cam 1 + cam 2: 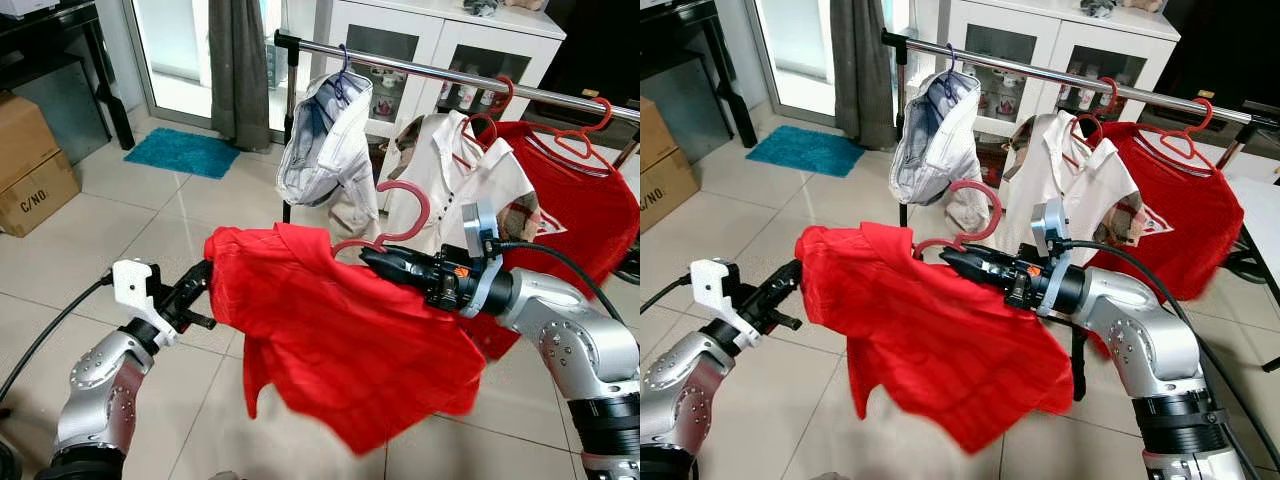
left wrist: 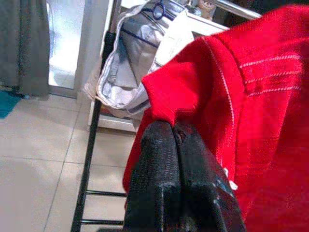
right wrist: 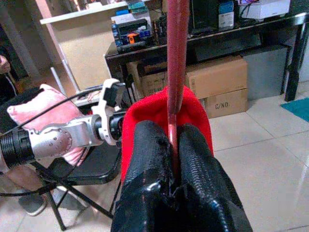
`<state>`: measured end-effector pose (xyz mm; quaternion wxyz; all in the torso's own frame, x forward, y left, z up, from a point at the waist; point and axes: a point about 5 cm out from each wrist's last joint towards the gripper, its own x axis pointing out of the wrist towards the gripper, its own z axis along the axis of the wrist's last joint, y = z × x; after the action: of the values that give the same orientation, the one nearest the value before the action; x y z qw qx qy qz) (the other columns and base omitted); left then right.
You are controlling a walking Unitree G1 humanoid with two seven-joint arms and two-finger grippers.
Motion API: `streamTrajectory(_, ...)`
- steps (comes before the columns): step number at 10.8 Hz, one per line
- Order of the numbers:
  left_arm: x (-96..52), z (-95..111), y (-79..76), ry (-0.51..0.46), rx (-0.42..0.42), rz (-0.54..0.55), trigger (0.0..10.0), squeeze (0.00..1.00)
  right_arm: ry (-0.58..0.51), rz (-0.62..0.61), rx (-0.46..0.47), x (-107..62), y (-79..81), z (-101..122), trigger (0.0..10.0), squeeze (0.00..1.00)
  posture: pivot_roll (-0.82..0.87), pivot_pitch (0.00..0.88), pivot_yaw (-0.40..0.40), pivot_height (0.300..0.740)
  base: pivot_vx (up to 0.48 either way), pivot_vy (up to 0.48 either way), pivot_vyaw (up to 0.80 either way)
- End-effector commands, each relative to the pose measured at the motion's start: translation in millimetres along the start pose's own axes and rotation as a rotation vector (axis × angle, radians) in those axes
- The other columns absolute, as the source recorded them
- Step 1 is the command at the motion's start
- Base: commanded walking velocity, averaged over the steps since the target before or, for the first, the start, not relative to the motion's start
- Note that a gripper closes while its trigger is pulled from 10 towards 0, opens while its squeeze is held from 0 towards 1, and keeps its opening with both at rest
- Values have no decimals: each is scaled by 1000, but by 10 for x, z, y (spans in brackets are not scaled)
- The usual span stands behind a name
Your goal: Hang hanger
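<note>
Two grippers are holding one red shirt (image 1: 340,340) on a pink hanger (image 1: 405,215) in front of the clothes rail (image 1: 440,75). In the left eye view, the left gripper (image 1: 205,275) is pinching the shirt's sleeve edge, and the right gripper (image 1: 375,258) is clamping the hanger below its hook. A cardboard box (image 1: 30,160) at the left edge is reading "C/NO." Open rail is showing between the white shorts (image 1: 325,145) and the white shirt (image 1: 455,170). In the left wrist view, the fingers (image 2: 164,183) are pressing together on red cloth. In the right wrist view, the fingers (image 3: 149,164) are closing on the hanger's stem, and the same box (image 3: 227,87) is reading "C/NO."
</note>
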<state>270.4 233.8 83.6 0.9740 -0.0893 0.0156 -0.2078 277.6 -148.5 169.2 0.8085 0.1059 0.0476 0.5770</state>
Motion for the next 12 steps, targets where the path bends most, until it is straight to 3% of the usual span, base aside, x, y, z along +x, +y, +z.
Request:
streamTrajectory(1, -22, 45, 9, -13, 27, 4, 0, 0, -17, -1, -46, -21, -20, 99, 0, 0, -79, 0, -56, 740, 0, 0, 0)
streamTrajectory(4, -135, 169, 77, -27, 65, -11, 0, 0, 40, -52, -44, -59, -77, 6, 0, 0, -75, 0, -54, 740, 0, 0, 0)
streamTrajectory(7, -361, 421, 223, -10, 135, -65, 0, 0, 115, -69, -51, -96, -103, -96, 0, 0, -65, 0, -58, 740, 0, 0, 0)
streamTrajectory(9, -357, 550, 253, -12, 153, -94, 0, 0, 136, -66, -57, -100, -106, -119, 0, 0, -64, 0, -59, 740, 0, 0, 0)
streamTrajectory(10, -323, 641, 311, -52, 161, -47, 0, 0, 146, -56, -58, -107, -94, -136, 0, 0, -64, 0, -58, 740, 0, 0, 0)
streamTrajectory(12, -301, 721, 518, -98, 181, 155, 0, 0, 138, -40, -55, -123, -65, -132, 0, 0, -64, 0, -54, 740, 0, 0, 0)
